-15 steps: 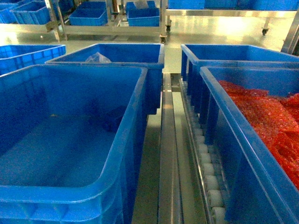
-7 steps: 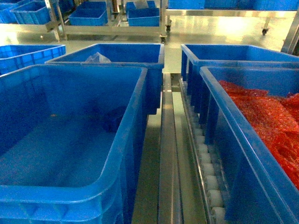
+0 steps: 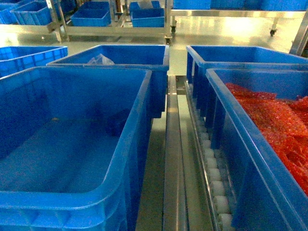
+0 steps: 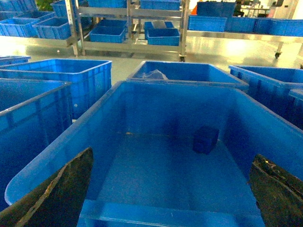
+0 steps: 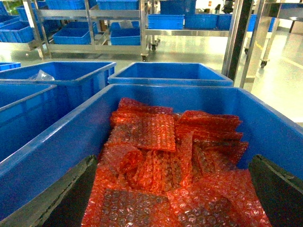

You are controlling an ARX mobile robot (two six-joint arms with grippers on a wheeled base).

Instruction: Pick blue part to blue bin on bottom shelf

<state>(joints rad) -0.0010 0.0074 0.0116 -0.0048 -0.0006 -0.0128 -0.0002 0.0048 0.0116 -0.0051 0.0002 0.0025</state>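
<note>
Left claw (image 4: 173, 189) hanging wide open over the near end of a large blue bin (image 4: 142, 92), dark fingers (image 4: 61, 189) showing at both lower corners of the left wrist view, nothing between them. Right claw (image 5: 173, 189) likewise spread wide, fingers (image 5: 279, 189) framing a second blue bin (image 5: 265, 113), holding nothing. Neither claw showing in the head view. Blue part (image 4: 205, 139) sitting on the floor of the left bin, a small dark blue block, toward the far right corner and close to the far wall, well apart from the left claw; barely making out as a darker patch (image 3: 117, 126) in the head view. Red bubble-wrap sheets (image 5: 175, 161) lying piled and overlapping in the right bin, filling most of its floor. Steel rail (image 3: 174, 159) running between the two near bins in the head view, white rollers (image 3: 214, 183) lining up beside it under the right bin. Another bin (image 3: 125, 55) standing behind the left one, with a crumpled clear plastic bag (image 3: 100, 60) inside. Steel racks (image 3: 115, 21) standing farther back on the glossy floor, carrying more blue bins. Not possible to tell from these views which shelf level the near bins are resting on.
</note>
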